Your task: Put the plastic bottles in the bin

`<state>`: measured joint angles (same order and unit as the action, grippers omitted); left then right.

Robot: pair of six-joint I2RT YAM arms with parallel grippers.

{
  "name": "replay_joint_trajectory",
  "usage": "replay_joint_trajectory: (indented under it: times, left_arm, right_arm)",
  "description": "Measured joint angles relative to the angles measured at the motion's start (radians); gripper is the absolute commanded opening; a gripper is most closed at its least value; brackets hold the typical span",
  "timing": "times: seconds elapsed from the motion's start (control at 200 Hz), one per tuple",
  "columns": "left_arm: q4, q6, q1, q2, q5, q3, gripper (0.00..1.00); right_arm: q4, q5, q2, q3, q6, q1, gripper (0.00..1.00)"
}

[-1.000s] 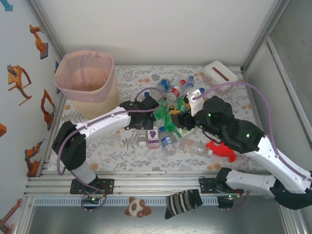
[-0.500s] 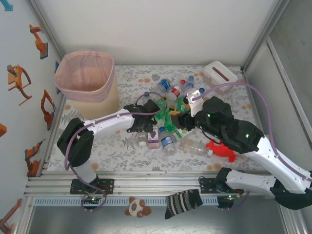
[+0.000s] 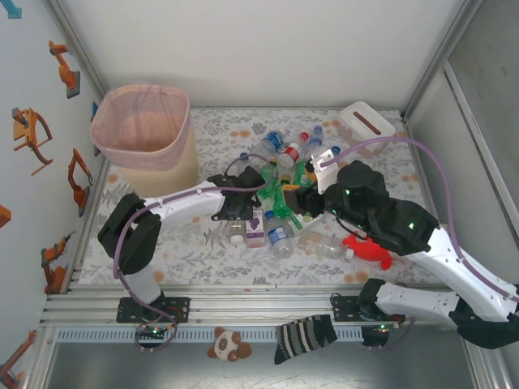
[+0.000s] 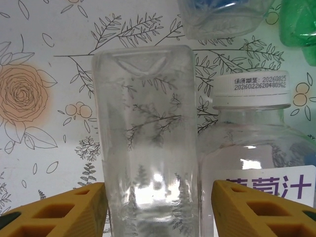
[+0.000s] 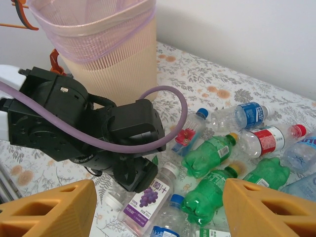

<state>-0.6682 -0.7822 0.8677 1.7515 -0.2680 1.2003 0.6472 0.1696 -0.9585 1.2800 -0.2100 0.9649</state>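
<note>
Several plastic bottles (image 3: 284, 174) lie heaped mid-table: green, clear blue-capped and red-labelled ones. A clear square bottle (image 4: 148, 148) lies between the yellow fingers of my left gripper (image 4: 158, 197). The left finger is at its side and a small gap remains at the right finger. Beside it lies the purple grape-label bottle (image 4: 256, 163), white-capped. From above, the left gripper (image 3: 238, 217) sits low over that clear bottle (image 3: 236, 229). My right gripper (image 5: 159, 190) hovers open above the pile with nothing between its fingers. The cream bin (image 3: 142, 130) with pink liner stands far left.
A red toy figure (image 3: 369, 247) lies under the right arm. A white tissue box (image 3: 366, 121) sits at the far right. A striped sock (image 3: 304, 336) and a plush panda (image 3: 229, 344) lie on the front rail. Side walls enclose the table.
The left gripper has shifted slightly down and right onto the clear square bottle and its jaws have narrowed around it. The right arm has not moved.
</note>
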Motion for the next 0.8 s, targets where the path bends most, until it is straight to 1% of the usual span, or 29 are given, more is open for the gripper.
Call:
replay_joint_trajectory:
  times: [0.541,0.801]
  left_arm:
    - [0.006,-0.003,0.0,0.008,0.003,-0.005,0.44]
    - [0.005,-0.002,0.0,0.008,0.002,-0.005,0.42]
  right_arm:
    - [0.0,0.0,0.0,0.0,-0.001,0.0,0.68]
    - [0.001,0.0,0.007,-0.003,-0.003,0.0,0.68]
